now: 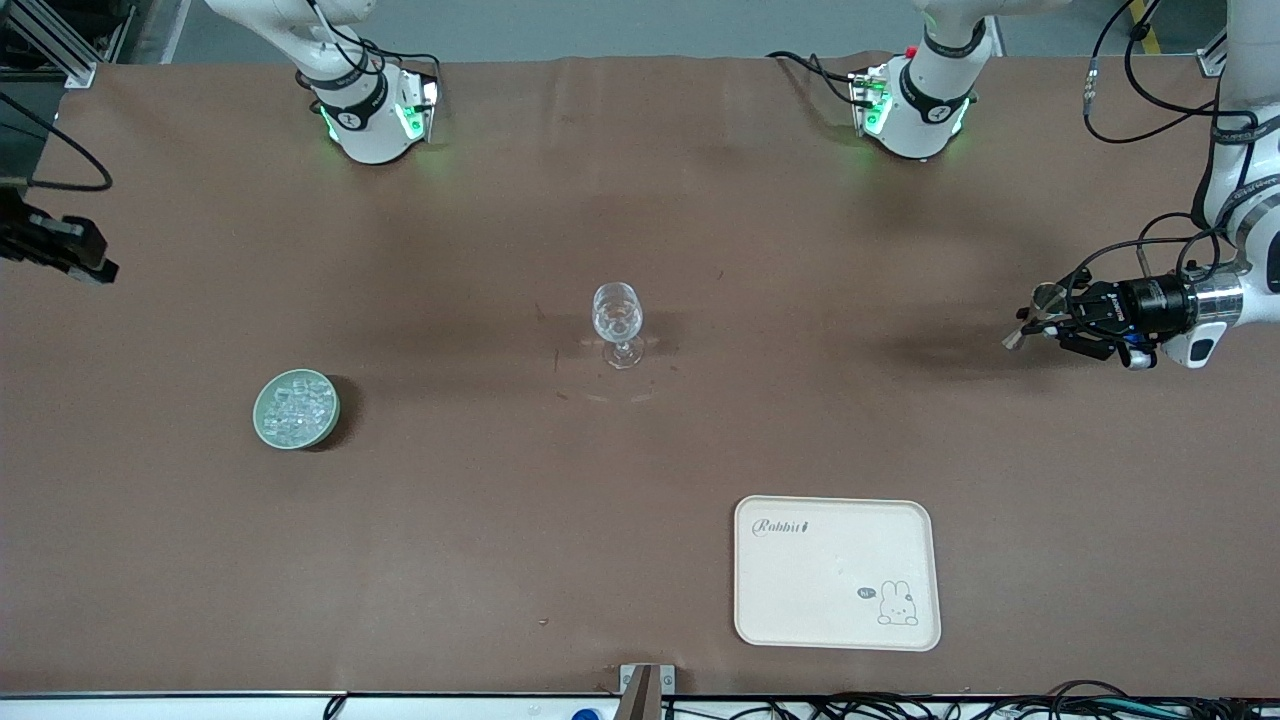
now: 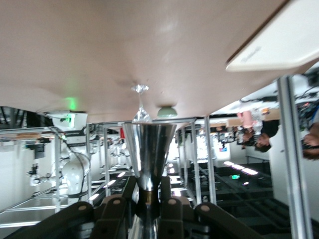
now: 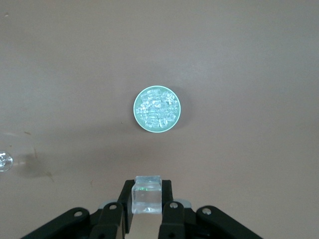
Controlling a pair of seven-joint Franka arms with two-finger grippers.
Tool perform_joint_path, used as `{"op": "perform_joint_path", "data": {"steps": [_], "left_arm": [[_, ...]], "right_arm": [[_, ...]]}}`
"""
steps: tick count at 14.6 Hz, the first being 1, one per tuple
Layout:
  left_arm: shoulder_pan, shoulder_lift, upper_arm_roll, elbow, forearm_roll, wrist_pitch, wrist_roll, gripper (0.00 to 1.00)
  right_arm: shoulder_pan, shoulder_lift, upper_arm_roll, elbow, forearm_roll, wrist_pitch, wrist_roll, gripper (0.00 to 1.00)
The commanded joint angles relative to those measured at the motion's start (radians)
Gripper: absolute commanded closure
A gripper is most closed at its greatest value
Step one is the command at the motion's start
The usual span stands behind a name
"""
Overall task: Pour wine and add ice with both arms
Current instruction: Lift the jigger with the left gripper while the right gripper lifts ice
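Left gripper [image 1: 1052,325] clamping small shiny steel hourglass jigger [image 2: 148,155], held upright, probably aimed toward clear stemmed wine glass [image 1: 617,324] mid-table; right gripper [image 3: 146,206] pinching clear ice cube [image 3: 146,194] above pale green round bowl [image 3: 157,110].

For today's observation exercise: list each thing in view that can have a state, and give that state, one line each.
Left gripper: jaws shut on the jigger, out at the left arm's end of the table.
Jigger: held, upright.
Right gripper: jaws shut on an ice cube, above the table.
Ice cube: held.
Bowl: upright, full of ice.
Wine glass: upright on the table.
Tray: flat, nothing on it.
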Motion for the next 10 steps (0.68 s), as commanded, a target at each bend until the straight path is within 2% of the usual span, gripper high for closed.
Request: {"op": "perform_joint_path", "data": {"steps": [1, 7, 10], "left_arm": [[0.01, -0.05, -0.086, -0.009, 0.015, 0.008, -0.01, 0.97], [0.013, -0.185, -0.437, -0.021, 0.073, 0.249, -0.189, 0.97], [0.014, -0.197, -0.542, -0.022, 0.073, 0.298, -0.239, 0.97]], "right_arm": [[-0.011, -0.004, 0.0, 0.012, 0.011, -0.012, -0.004, 0.98], [-0.006, -0.006, 0.003, 0.012, 0.01, -0.02, -0.006, 0.98], [-0.005, -0.006, 0.004, 0.012, 0.01, -0.02, -0.006, 0.98]]}}
